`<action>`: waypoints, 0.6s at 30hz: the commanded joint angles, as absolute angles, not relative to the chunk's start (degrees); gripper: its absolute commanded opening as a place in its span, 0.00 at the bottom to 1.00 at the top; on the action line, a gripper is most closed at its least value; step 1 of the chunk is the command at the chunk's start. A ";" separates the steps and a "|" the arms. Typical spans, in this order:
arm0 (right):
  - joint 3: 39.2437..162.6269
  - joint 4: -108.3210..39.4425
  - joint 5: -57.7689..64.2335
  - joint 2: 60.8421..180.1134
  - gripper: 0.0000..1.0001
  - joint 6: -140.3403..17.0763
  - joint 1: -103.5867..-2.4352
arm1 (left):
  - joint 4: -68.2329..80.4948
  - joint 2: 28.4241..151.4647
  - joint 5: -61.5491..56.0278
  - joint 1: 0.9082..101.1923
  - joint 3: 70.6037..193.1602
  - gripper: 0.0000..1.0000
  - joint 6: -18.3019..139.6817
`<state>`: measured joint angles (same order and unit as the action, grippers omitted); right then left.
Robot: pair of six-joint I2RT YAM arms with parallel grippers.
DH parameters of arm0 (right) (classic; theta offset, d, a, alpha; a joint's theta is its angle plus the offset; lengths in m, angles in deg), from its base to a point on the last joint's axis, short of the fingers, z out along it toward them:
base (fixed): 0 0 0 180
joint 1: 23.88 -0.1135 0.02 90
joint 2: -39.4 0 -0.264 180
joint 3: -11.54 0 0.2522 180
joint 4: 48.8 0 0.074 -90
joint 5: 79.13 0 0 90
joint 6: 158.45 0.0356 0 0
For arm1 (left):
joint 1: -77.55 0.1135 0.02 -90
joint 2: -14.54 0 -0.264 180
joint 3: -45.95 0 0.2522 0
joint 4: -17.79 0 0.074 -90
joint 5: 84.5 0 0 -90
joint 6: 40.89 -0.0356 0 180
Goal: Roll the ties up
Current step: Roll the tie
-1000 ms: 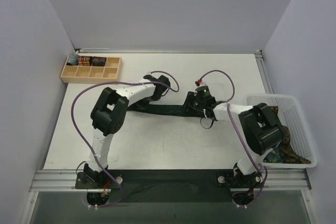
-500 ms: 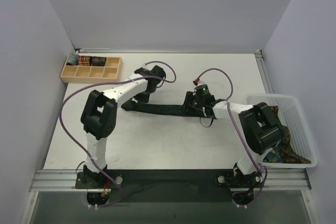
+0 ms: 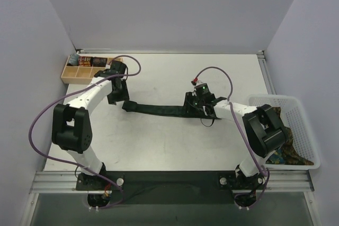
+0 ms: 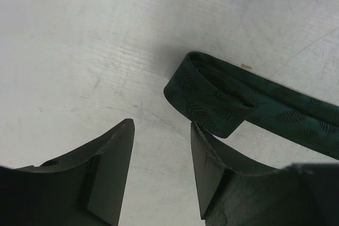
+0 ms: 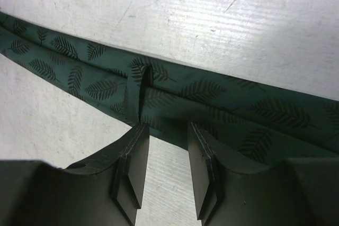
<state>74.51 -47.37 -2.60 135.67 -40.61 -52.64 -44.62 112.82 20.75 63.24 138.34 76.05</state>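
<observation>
Nearest me, the two arm bases are bolted at the front edge of the white table [image 3: 159,146], with thin purple cables [image 3: 37,130] looping off them. To the right, beside the right arm's elbow, sits a white slotted plastic basket [image 3: 265,98] holding crumpled patterned ties [image 3: 290,154] in brown and blue.

Further in, across the middle of the table, a long dark green necktie [image 3: 159,109] lies flat, running left to right between the two grippers. From above it looks plain and almost black. Only the wrist cameras show its woven fern-leaf pattern.

The right gripper [image 5: 168,130] is down at the tie's right end. Its own camera shows the fingers a narrow gap apart, tips on the near edge of the cloth, with a small raised pleat just beside the left finger. I cannot tell whether any fabric is nipped between them, and the overhead view hides the fingertips under the wrist.

The left gripper [image 4: 161,130] is at the tie's left end, its fingers spread with bare table between them and nothing held. Its camera shows something the top view does not: that end of the tie is folded back on itself into a loose loop, lying just beyond the fingertips.

Farthest away, at the back left corner, is a shallow wooden tray with compartments [image 3: 87,81]. Small rolled bundles [image 3: 87,60] fill the left part of its back row.
</observation>
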 commanded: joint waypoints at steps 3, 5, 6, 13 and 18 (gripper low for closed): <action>75.57 -45.32 -3.54 134.32 0.36 -41.64 -53.59 | -37.28 108.93 13.15 62.96 134.24 0.56 77.85; 75.75 -45.40 -3.54 134.58 0.35 -41.73 -53.59 | -37.28 108.76 13.41 62.00 134.33 0.56 78.03; 75.84 -45.41 -3.63 134.67 0.35 -41.81 -53.59 | -37.37 108.58 13.85 61.56 134.77 0.56 77.85; 76.28 -45.32 -3.63 135.64 0.35 -41.64 -53.59 | -38.95 110.68 33.05 50.75 136.35 0.57 75.39; 76.36 -45.41 -3.89 136.25 0.35 -41.55 -53.59 | -40.62 116.12 42.93 44.96 138.11 0.58 73.38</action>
<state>74.51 -46.32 -3.26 135.80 -41.16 -53.29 -40.13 112.93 32.48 46.70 135.15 75.48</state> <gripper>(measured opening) 0.356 0.582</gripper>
